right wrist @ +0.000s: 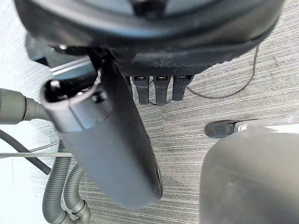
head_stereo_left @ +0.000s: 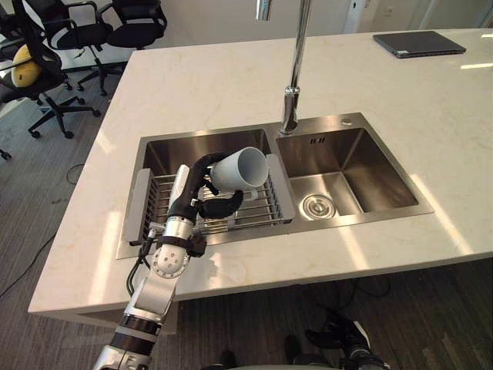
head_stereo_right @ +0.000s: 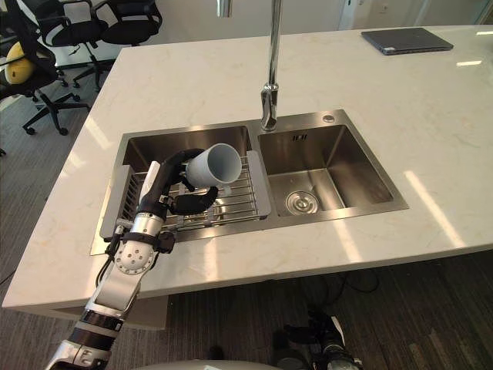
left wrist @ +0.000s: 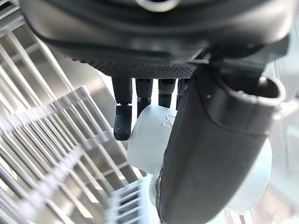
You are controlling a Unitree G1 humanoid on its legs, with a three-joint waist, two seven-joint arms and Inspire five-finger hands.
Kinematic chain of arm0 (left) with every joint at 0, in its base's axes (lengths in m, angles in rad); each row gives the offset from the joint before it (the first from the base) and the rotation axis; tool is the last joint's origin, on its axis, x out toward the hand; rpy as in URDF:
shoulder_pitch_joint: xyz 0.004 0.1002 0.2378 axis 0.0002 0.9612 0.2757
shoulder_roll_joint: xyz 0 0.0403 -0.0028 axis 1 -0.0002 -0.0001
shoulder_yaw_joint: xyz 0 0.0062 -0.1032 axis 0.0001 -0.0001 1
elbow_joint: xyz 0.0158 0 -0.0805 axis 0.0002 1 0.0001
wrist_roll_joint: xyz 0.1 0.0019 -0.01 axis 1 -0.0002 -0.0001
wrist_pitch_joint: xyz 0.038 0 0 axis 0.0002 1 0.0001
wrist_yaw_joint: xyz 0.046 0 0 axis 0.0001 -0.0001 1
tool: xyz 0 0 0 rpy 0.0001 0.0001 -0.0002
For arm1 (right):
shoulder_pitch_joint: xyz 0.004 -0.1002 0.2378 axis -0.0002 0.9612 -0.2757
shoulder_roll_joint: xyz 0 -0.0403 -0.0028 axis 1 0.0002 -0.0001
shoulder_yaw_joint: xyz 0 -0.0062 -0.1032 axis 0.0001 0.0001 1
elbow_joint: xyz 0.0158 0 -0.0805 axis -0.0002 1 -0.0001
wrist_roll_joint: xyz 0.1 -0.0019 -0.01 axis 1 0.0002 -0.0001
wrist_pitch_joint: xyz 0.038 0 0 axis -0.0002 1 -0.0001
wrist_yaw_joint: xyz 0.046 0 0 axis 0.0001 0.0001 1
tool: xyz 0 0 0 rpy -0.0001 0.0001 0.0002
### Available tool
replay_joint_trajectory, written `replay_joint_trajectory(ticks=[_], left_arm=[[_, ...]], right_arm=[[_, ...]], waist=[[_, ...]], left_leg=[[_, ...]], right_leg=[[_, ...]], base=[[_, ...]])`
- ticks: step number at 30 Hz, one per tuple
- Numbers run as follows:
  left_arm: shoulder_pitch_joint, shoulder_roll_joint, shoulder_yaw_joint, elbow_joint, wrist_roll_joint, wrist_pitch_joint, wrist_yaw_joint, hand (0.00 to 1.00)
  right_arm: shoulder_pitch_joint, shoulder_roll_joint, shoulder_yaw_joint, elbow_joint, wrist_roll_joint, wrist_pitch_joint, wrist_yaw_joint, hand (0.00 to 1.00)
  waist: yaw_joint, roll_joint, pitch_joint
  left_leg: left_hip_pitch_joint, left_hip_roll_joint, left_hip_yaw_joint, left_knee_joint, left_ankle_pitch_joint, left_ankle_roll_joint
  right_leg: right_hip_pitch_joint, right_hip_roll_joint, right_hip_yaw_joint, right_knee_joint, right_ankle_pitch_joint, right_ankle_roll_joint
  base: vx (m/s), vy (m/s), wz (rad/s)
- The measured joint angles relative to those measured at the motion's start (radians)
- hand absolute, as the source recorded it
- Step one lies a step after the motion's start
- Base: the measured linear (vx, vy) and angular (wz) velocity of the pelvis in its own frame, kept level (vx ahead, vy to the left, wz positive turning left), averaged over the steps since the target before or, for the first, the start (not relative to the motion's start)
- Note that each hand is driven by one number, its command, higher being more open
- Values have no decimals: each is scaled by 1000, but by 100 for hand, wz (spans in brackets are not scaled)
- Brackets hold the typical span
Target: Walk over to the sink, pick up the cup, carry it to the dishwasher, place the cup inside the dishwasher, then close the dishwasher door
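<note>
White cup (head_stereo_left: 240,171) tipped sideways, open mouth facing right, clasped in left robot hand (head_stereo_left: 191,199) above the wire rack (head_stereo_left: 258,206)

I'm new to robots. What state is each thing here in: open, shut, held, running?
left hand, shut on the cup
cup, held tilted over the rack
right hand, open, holding nothing
faucet, no water running
laptop, lid closed
</note>
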Motion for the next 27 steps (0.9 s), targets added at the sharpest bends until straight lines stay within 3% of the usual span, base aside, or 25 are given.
replay_joint_trajectory(ticks=[8, 16, 27], left_arm=[[50, -82, 16, -154, -152, -51, 16, 30], [164, -135, 19, -224, -199, -54, 14, 30], [240, -137, -37, -341, -187, -55, 10, 30]], right_arm=[[4, 6, -9, -3, 3, 0, -10, 90], [17, 8, -10, -17, 5, 0, -17, 90], [12, 44, 0, -46, 9, 0, -32, 90]], waist=[[2, -1, -1], [23, -2, -15], [52, -25, -12]], left_leg=[[12, 0, 0, 1, 0, 0], [25, 12, 30, 6, -13, -3], [-48, 34, 95, 163, -102, 3]], right_leg=[[-1, 0, 6, 31, -17, 3], [-5, 7, 35, 44, -22, 4], [-77, 20, 100, 126, -43, 13]], base=[[0, 0, 0], [-15, -14, -10], [-14, 7, -18]])
